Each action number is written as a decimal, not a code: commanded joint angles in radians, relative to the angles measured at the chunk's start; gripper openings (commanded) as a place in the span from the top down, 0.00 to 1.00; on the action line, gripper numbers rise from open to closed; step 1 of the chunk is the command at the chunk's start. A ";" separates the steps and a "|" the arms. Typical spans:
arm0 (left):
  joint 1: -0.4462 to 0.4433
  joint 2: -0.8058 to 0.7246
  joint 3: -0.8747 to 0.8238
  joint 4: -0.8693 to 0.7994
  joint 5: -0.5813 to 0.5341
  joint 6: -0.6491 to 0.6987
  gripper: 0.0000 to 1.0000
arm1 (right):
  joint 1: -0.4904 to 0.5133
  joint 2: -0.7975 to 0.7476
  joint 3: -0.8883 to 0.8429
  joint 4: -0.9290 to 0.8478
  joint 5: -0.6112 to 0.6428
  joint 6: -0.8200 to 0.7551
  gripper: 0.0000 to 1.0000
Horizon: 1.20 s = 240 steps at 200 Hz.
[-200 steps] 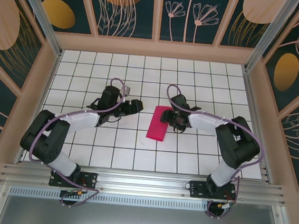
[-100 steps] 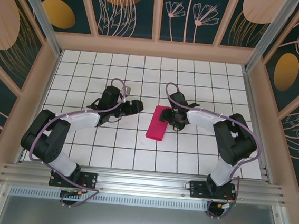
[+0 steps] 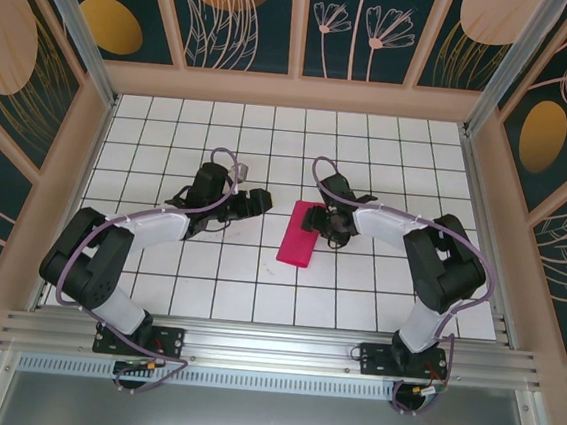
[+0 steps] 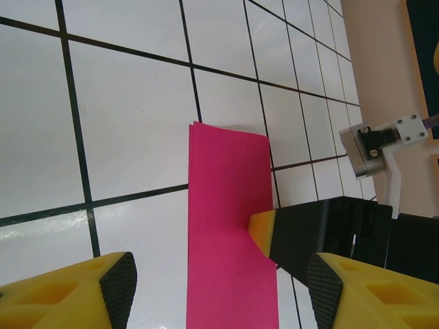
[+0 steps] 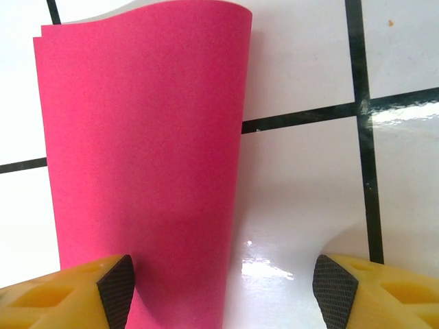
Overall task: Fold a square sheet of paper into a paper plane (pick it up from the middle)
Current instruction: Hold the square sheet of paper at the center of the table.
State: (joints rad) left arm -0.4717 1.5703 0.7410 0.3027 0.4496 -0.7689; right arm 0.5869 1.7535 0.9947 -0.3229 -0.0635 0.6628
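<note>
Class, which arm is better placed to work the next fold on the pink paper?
Right. The right hand, open, sits at the far end of the folded paper, one finger at its edge; the left hand hangs apart.

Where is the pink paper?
In the top view the pink paper lies folded near the middle of the table, between the left gripper and the right gripper, closer to the right.

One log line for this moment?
magenta-pink paper sheet: folded in half, lying on white grid table | right gripper: jaws open at its far end | left gripper: jaws open, apart from it
</note>
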 commanded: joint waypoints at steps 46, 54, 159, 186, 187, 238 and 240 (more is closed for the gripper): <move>-0.006 -0.010 0.020 -0.008 0.017 0.004 0.31 | 0.012 0.055 -0.001 0.065 -0.044 -0.041 0.28; -0.004 -0.011 0.016 -0.005 0.018 0.003 0.31 | 0.014 0.057 0.002 0.059 -0.041 -0.043 0.29; -0.007 -0.010 0.015 -0.007 0.019 0.001 0.31 | 0.012 0.060 -0.014 0.076 -0.036 -0.038 0.24; -0.007 -0.015 0.010 -0.006 0.018 0.002 0.31 | 0.011 0.054 -0.027 0.082 -0.005 0.015 0.25; -0.006 -0.015 0.010 -0.006 0.018 0.002 0.31 | 0.011 0.054 -0.028 0.083 -0.005 0.015 0.25; -0.006 -0.015 -0.004 0.001 0.024 0.003 0.31 | 0.010 0.073 -0.009 0.072 0.002 0.023 0.23; -0.006 -0.014 -0.003 0.000 0.024 0.005 0.31 | 0.011 0.074 -0.009 0.070 0.004 0.023 0.23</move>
State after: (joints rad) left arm -0.4717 1.5703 0.7456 0.3023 0.4572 -0.7689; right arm 0.5903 1.7550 0.9985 -0.3248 -0.0589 0.6712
